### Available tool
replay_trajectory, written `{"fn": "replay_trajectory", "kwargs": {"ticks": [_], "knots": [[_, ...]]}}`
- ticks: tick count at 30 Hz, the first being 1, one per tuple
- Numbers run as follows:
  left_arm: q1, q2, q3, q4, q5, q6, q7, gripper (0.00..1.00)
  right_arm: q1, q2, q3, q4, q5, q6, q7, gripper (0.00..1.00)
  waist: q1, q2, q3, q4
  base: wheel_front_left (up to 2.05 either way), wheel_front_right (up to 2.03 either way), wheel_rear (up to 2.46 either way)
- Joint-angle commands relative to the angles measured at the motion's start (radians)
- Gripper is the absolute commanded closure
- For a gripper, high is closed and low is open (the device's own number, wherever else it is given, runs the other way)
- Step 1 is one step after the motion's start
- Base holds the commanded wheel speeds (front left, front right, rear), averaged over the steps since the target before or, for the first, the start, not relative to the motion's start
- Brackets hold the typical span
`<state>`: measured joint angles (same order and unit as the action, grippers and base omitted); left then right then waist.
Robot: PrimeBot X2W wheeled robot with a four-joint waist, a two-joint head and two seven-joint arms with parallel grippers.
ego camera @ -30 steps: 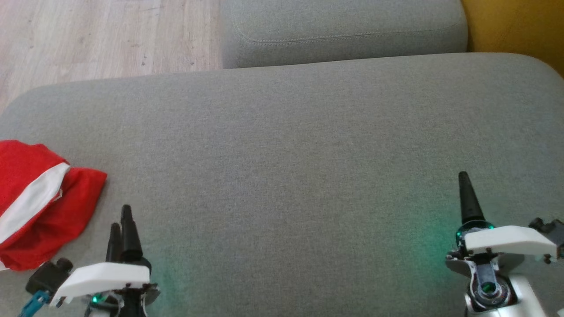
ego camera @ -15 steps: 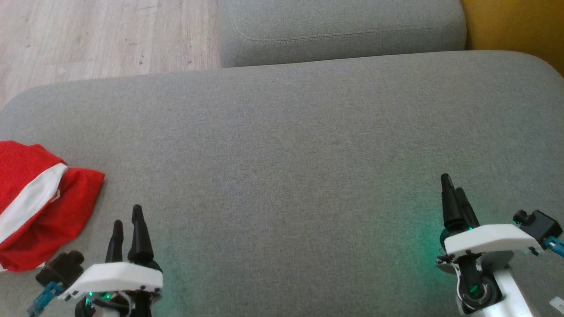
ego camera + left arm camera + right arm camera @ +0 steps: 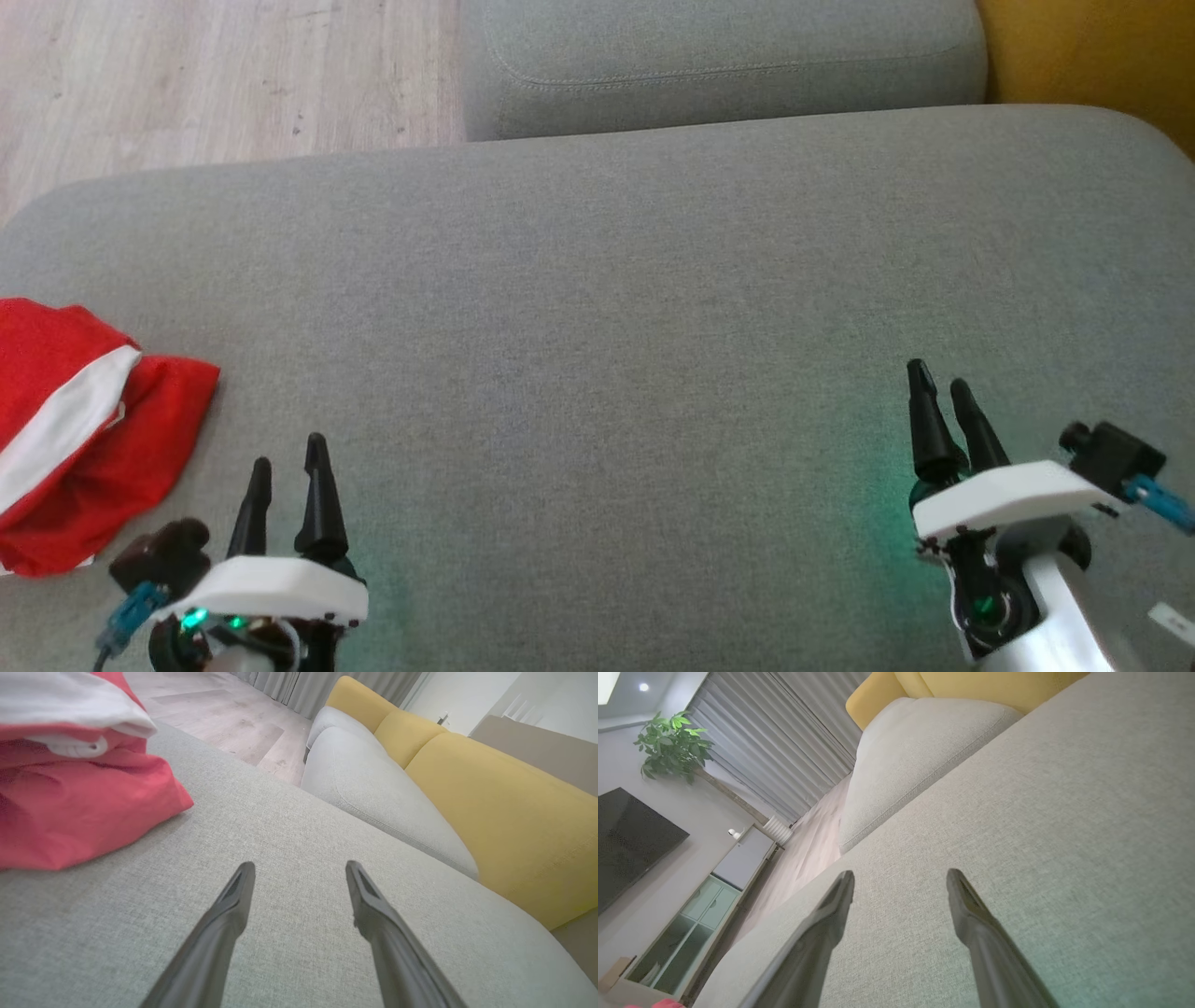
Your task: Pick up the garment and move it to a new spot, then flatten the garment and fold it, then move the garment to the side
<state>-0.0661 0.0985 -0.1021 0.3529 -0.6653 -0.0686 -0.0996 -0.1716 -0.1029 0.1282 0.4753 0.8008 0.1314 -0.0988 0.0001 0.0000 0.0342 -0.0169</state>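
The garment (image 3: 84, 448) lies as a folded red bundle with a broad white band at the far left of the grey couch seat (image 3: 607, 308), cut off by the picture's edge; its print is hidden. In the left wrist view the garment (image 3: 70, 812) sits up and to the left of the fingers, apart from them. My left gripper (image 3: 288, 451) (image 3: 299, 865) hovers just right of the bundle, open and empty. My right gripper (image 3: 936, 375) (image 3: 900, 873) is at the lower right over bare fabric, open and empty.
A second grey cushion (image 3: 728, 65) adjoins the seat at the back, with yellow upholstery (image 3: 1092, 56) to its right. Wooden floor (image 3: 187, 75) lies beyond the seat's far left edge. A cabinet (image 3: 714, 891), a plant (image 3: 672, 742) and curtains stand farther off.
Both wrists have rolled, so each pair of fingers now shows side by side and parted. The right gripper has shifted left and the left gripper slightly right. The garment has not moved.
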Motion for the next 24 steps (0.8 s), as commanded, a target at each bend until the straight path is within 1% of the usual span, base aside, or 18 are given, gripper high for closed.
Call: {"fn": "replay_trajectory", "kwargs": {"ticks": [1, 15, 24], "knots": [[-0.063, 0.025, 0.009, -0.027, 0.034, 0.008, -0.017, 0.0, -0.064, -0.015, 0.023, -0.027, -0.033, 0.0, -0.016, 0.0, 0.0, 0.0, 0.001, 0.0, 0.0, 0.0, 0.0], [-0.072, 0.042, -0.025, -0.012, 0.213, 0.042, -0.061, 0.0, -0.093, -0.023, 0.067, 0.028, -0.218, -0.001, -0.061, 0.0, 0.0, 0.0, 0.004, -0.004, 0.0, 0.0, 0.0], [-0.07, 0.042, -0.029, -0.002, 0.302, 0.06, -0.084, 0.0, -0.102, -0.021, 0.078, 0.052, -0.319, -0.001, -0.084, 0.0, 0.0, 0.0, 0.005, -0.005, 0.0, 0.0, 0.0]]}}
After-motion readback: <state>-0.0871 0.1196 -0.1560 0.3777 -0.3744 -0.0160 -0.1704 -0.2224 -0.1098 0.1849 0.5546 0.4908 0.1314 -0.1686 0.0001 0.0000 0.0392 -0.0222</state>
